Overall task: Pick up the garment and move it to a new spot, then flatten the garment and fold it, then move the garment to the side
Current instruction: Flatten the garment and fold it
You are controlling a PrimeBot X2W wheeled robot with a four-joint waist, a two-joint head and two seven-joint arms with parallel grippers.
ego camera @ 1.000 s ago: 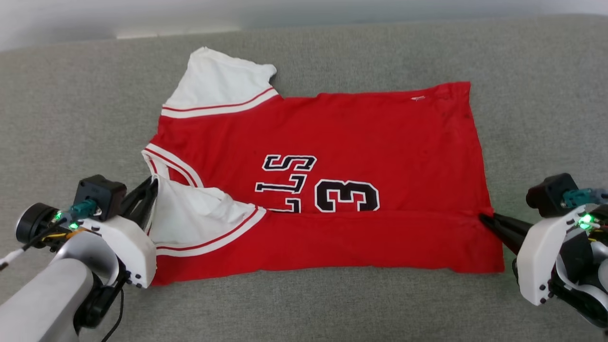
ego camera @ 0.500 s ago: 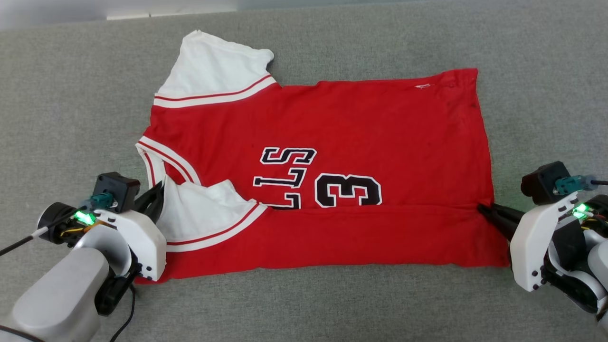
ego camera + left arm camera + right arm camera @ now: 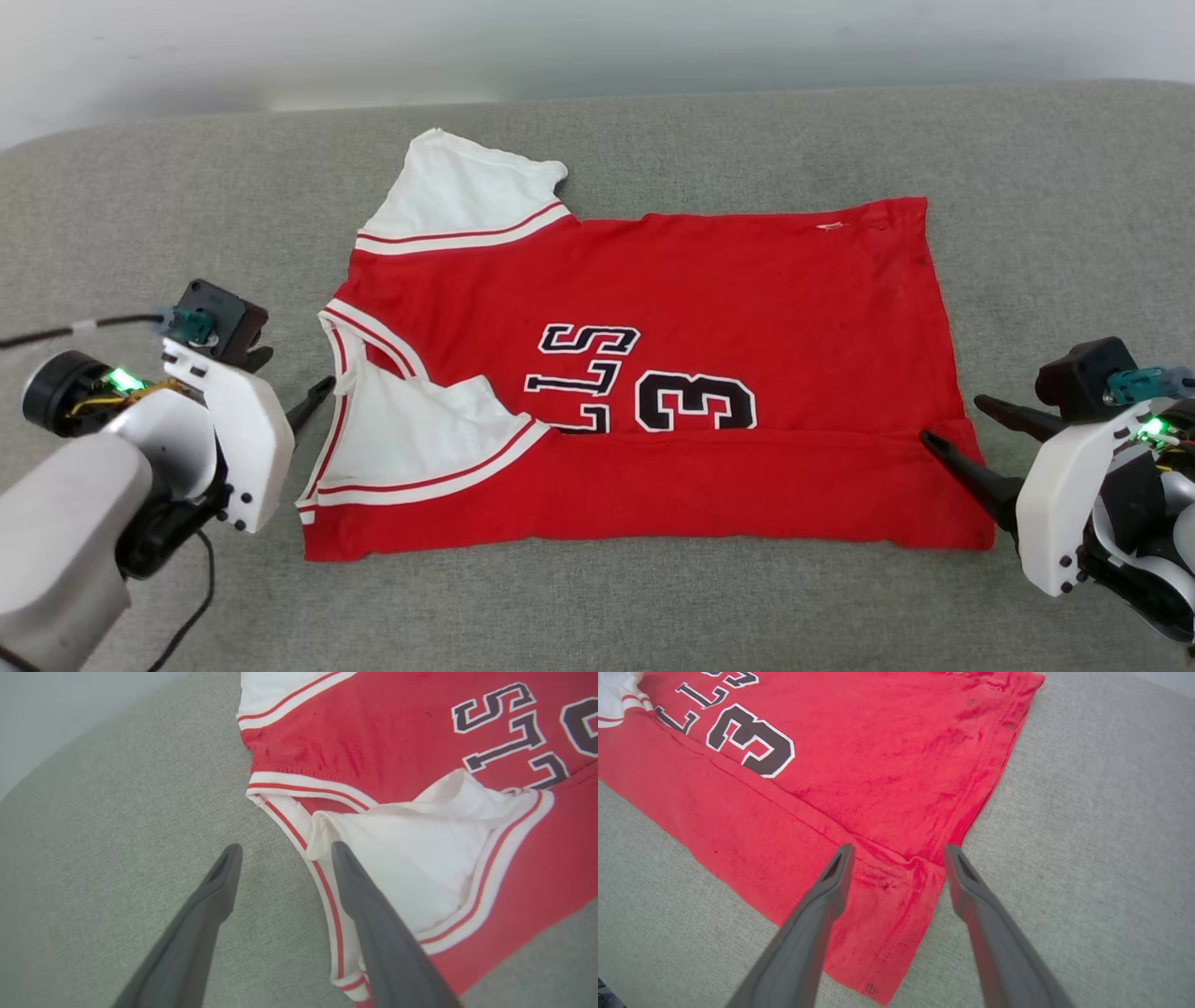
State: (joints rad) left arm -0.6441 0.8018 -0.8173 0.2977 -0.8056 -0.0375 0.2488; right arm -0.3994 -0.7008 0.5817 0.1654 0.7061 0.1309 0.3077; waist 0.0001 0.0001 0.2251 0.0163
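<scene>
The garment [image 3: 709,289] is a red jersey with white sleeves, lying flat on the grey surface, collar to the left. Its near long edge is folded up to the black number 3 [image 3: 695,401]. My left gripper [image 3: 289,383] stands open just left of the collar and near sleeve; in the left wrist view its fingers [image 3: 219,891] straddle bare surface beside the striped collar trim of the garment [image 3: 373,742]. My right gripper [image 3: 954,420] is open at the hem end of the fold, and its fingers [image 3: 831,886] hover over the hem corner of the garment [image 3: 878,756].
The grey fabric surface [image 3: 653,607] extends around the jersey on all sides. A pale wall [image 3: 597,37] rises behind its back edge. A black cable [image 3: 65,331] runs from my left wrist toward the left.
Both grippers have opened and let go of the folded edge. The left gripper has drawn back left off the sleeve. The head camera has shifted, so the whole picture sits lower.
</scene>
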